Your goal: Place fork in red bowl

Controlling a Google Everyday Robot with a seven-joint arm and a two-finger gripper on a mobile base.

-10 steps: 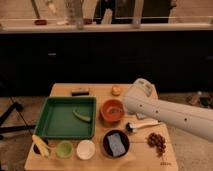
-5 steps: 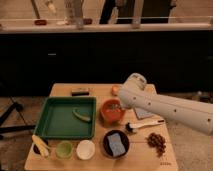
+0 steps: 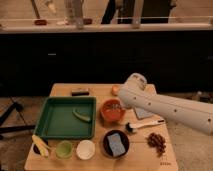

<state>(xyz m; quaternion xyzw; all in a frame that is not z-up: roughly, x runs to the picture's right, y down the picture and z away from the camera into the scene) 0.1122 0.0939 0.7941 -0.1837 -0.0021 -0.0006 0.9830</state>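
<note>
The red bowl (image 3: 111, 112) stands in the middle of the wooden table, right of the green tray. My white arm reaches in from the right, and its rounded end sits above the bowl's far right rim. The gripper (image 3: 119, 103) points down at the bowl's far side, mostly hidden under the arm. Something small and greyish shows inside the bowl under it. I cannot make out the fork as a separate thing.
A green tray (image 3: 55, 119) holds a green piece. A white-handled utensil (image 3: 146, 125) lies right of the bowl. A dark bowl with a sponge (image 3: 116, 144), a white bowl (image 3: 86, 149), a green cup (image 3: 64, 149), a banana (image 3: 41, 145), grapes (image 3: 157, 141) and an orange (image 3: 115, 90) are around.
My arm has swung left and a little farther back, bringing its end from right of the bowl to over the bowl's far rim.
</note>
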